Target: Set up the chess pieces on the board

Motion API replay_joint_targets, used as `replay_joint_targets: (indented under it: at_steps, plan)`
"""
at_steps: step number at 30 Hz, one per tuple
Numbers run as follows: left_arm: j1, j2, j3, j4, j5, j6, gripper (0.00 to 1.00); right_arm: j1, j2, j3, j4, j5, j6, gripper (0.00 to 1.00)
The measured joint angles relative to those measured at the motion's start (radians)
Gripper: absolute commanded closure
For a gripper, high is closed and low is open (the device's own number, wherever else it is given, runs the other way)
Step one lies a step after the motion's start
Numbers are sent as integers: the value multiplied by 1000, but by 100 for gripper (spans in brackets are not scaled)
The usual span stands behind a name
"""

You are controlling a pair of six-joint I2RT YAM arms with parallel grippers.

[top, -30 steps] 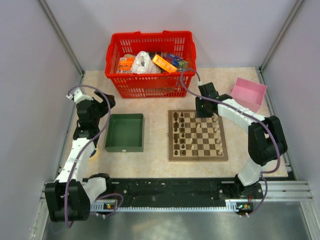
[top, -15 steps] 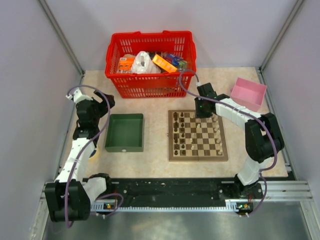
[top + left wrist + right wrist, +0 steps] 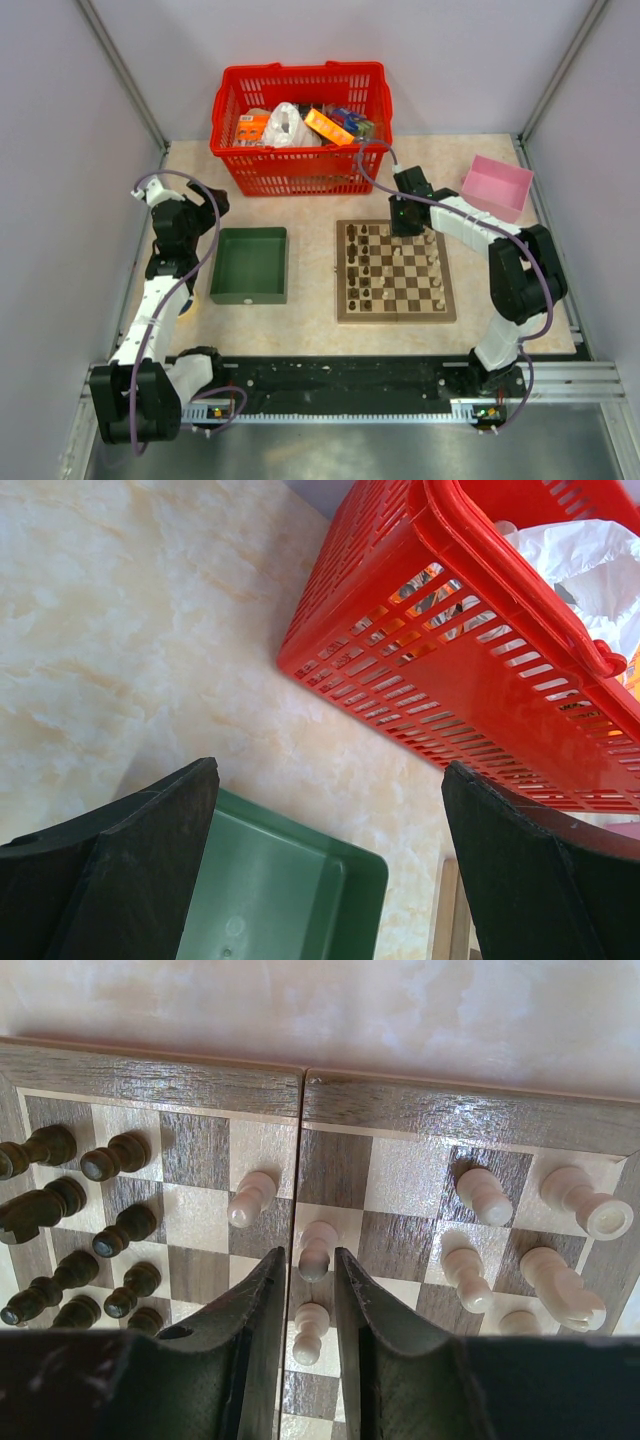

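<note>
Pale pawn near the far rim of the board is being closed on by the right fingers, probably for relocating; left fingers stand spread, empty.

Board shows streaky wood grain under a soft sheen. The pawn is pale turned wood, smooth. The other pale pieces gleam, and the dark pieces look polished too. Fingers are matt black and scuffed. Counter is marbled beige, smooth and dull. Basket is glossy red plastic, tray smooth green plastic.
</note>
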Motion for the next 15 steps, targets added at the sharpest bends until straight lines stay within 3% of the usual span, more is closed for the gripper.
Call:
replay_joint_targets:
  at_steps: [15]
  plan:
    - [2, 0, 0, 0, 0, 0, 1, 0, 3, 0, 1, 1, -1, 88]
